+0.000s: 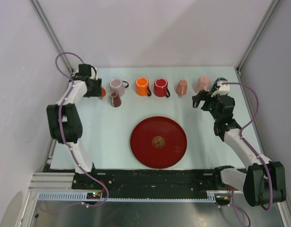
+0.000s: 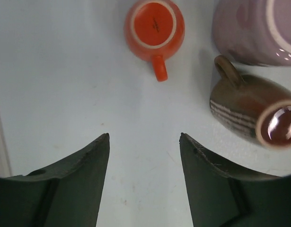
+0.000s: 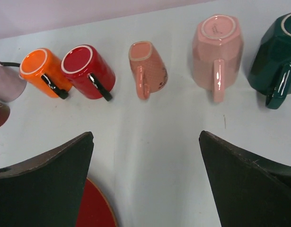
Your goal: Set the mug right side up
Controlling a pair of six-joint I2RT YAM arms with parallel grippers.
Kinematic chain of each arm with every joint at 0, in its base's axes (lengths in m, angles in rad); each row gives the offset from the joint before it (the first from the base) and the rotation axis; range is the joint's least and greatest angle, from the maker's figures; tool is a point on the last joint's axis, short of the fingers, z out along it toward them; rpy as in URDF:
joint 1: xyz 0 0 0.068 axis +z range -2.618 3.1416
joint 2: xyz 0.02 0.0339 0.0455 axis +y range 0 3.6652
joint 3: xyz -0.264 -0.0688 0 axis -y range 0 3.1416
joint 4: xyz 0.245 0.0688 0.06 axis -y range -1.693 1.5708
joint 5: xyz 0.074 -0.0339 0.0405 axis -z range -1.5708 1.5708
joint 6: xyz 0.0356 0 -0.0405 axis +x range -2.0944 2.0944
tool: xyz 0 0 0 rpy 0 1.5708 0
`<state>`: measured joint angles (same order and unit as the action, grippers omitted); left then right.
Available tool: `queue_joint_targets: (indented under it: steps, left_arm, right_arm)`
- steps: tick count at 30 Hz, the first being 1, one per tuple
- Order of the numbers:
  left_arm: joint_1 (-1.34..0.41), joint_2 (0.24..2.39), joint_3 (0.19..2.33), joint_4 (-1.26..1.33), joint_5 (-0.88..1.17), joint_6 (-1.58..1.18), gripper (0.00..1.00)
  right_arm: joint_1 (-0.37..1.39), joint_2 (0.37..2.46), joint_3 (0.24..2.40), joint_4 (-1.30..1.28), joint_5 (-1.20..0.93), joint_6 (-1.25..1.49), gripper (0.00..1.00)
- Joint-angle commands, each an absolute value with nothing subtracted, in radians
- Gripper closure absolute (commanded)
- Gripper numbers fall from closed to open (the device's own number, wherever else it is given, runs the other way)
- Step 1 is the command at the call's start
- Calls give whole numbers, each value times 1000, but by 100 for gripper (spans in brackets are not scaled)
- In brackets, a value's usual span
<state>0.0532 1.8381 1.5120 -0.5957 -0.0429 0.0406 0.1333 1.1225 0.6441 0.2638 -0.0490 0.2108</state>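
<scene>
as the top view shows it, my left gripper [image 1: 95,90] sits just beside the small orange mug [image 1: 103,92] at the far left of the cup row. my right gripper [image 1: 198,100] hangs near a pink mug [image 1: 202,83], and a red plate [image 1: 158,141] lies mid-table.

on the left wrist view, the jaws stand apart with nothing between them. the small orange mug is ahead, bottom up, handle toward me. a lilac mug [image 2: 254,30] and a brown striped mug [image 2: 251,113], standing upside down, are to its right.

on the right wrist view, the jaws are spread wide and empty, facing a green mug [image 3: 277,52] and other inverted cups.
</scene>
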Motion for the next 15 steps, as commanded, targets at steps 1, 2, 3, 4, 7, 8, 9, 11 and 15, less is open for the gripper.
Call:
queue_joint_targets:
  steps: [1, 2, 3, 4, 7, 8, 9, 11, 15]
  left_arm:
    - [31, 1982, 1705, -704, -101, 13, 35]
    - [29, 2017, 1740, -713, -104, 16, 36]
    - [26, 2056, 1782, -718, -109, 22, 36]
    - [21, 2088, 1817, -729, -113, 36, 36]
    - [11, 2181, 1918, -766, -125, 68, 37]
    - [10, 2203, 1940, -783, -131, 72, 37]
    - [10, 2229, 1964, -796, -141, 73, 39]
    - [9, 2269, 2000, -824, -156, 73, 44]
    - [9, 2324, 2056, -865, -171, 55, 53]
  right_arm:
    - [175, 1086, 687, 251, -7, 235, 1]
    - [181, 1078, 686, 237, -3, 238, 1]
    - [186, 1070, 687, 226, 12, 239, 1]
    - [191, 1061, 686, 212, 24, 236, 1]
    - [199, 1031, 687, 178, 72, 221, 1]
    - [199, 1018, 687, 169, 86, 215, 0]
    - [200, 1007, 687, 163, 102, 207, 0]
    - [200, 986, 687, 157, 125, 190, 1]
    - [199, 942, 686, 162, 152, 160, 1]
